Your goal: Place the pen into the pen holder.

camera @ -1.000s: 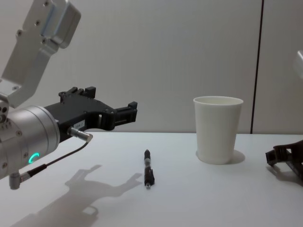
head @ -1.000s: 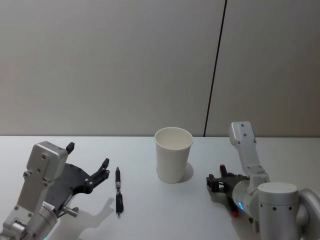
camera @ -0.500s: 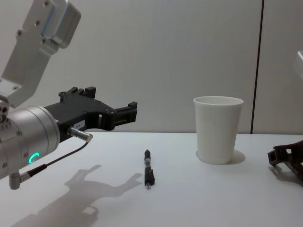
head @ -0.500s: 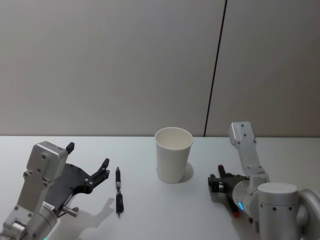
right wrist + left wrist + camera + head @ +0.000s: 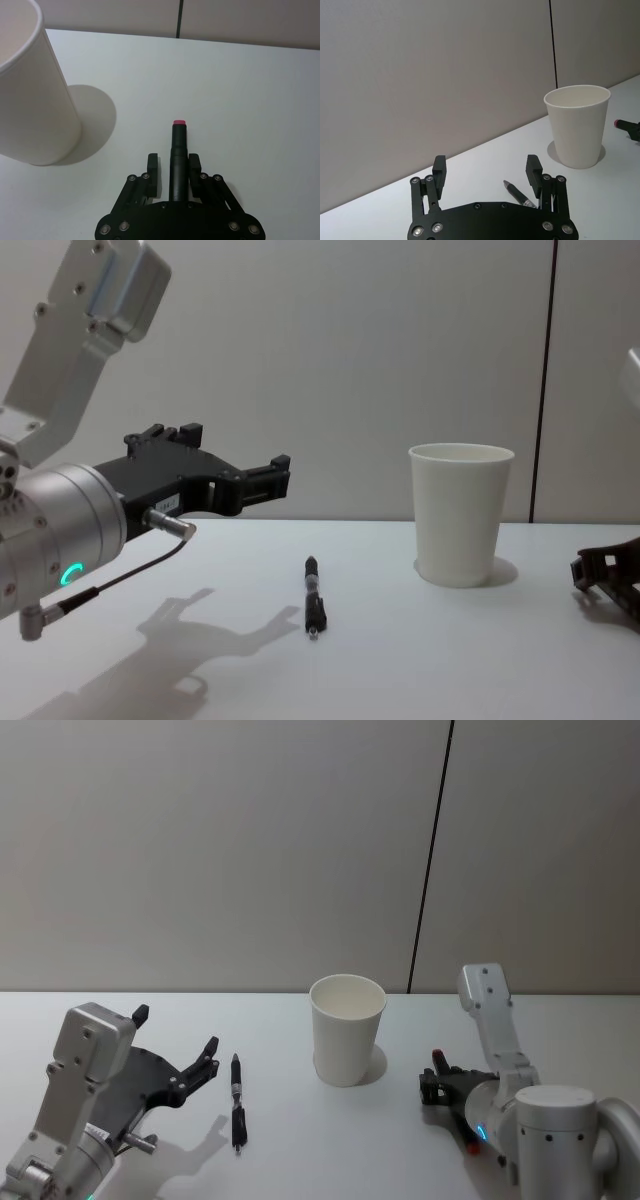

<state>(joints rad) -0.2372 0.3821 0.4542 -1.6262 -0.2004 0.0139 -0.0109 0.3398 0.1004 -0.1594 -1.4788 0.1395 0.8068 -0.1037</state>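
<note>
- The pen holder, a plain white paper cup, tapered and roll-rimmed, stands upright and empty at mid-counter.
- My right claw, low to the cup's right, is still closing around a red-tipped pen.
- My left claw hangs wide open just left of a black pen lying flat.
- The counter is white; grey wall panels behind it are split by a dark seam.

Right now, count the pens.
2. One pen lies between the left gripper and the cup; a red-tipped pen is at the right gripper, right of the cup. Cup's bottom is hidden.
</note>
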